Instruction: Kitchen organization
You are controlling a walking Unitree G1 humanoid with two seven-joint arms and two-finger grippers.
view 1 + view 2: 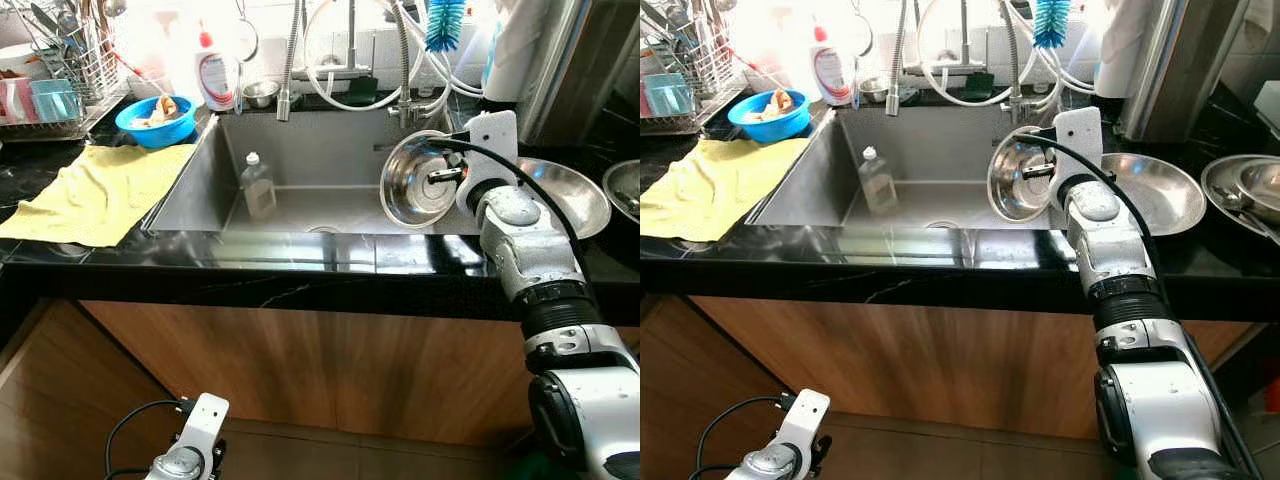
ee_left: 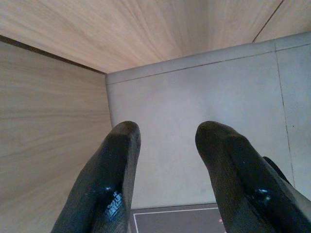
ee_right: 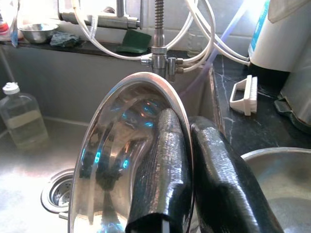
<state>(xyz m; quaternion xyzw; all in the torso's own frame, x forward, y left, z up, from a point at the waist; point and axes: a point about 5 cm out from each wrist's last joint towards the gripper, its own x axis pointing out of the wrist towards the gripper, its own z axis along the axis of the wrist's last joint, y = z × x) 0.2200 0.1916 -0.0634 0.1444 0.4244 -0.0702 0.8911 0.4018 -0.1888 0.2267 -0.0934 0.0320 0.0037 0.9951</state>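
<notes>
A: Right wrist view: right pincer [image 3: 187,194] clamped on the rim of the round shiny steel bowl [image 3: 121,160], tilted above the steel sink [image 1: 300,165]'s right end.
B: Keep rim pinched firm; left pincer [image 2: 167,160] hangs open, idle.

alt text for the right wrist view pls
The right gripper pinches the rim of a tilted steel bowl between its two black fingers, holding it over the sink. A small bottle stands in the basin near the drain, with faucet hoses behind.
</notes>
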